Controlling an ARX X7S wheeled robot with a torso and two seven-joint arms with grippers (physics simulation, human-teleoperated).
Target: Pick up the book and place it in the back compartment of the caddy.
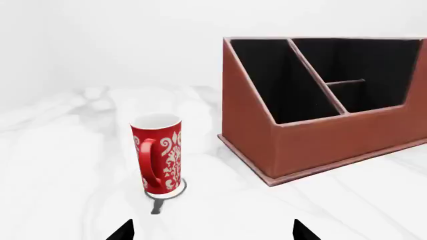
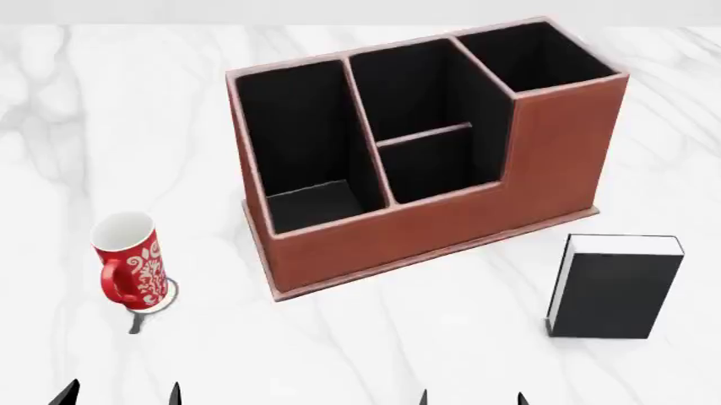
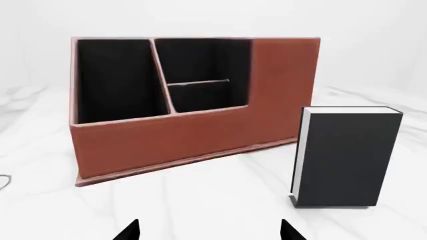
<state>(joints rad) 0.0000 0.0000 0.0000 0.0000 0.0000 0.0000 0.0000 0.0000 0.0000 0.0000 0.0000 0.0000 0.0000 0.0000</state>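
The black book (image 2: pixel 614 291) with white page edges stands upright on the marble table, right of the caddy (image 2: pixel 451 228) and apart from it. In the right wrist view the book (image 3: pixel 347 157) rises just ahead and to one side of my right gripper (image 3: pixel 209 233), which is open and empty. The reddish-brown caddy (image 3: pixel 187 135) holds the back compartment (image 2: pixel 440 169), a black cell behind the small front cell in the middle section, bounded by a thin divider. My left gripper (image 1: pixel 212 233) is open and empty, facing the caddy (image 1: pixel 320 145). Both grippers' tips, left (image 2: pixel 121 396) and right (image 2: pixel 471 398), show at the head view's bottom edge.
A red-and-white patterned mug (image 2: pixel 127 261) stands left of the caddy, a short way ahead of the left gripper in the left wrist view (image 1: pixel 159 155). The white marble tabletop (image 2: pixel 372 337) stretches between the grippers and the caddy. A tall square cell (image 2: pixel 529 55) sits at the caddy's far right.
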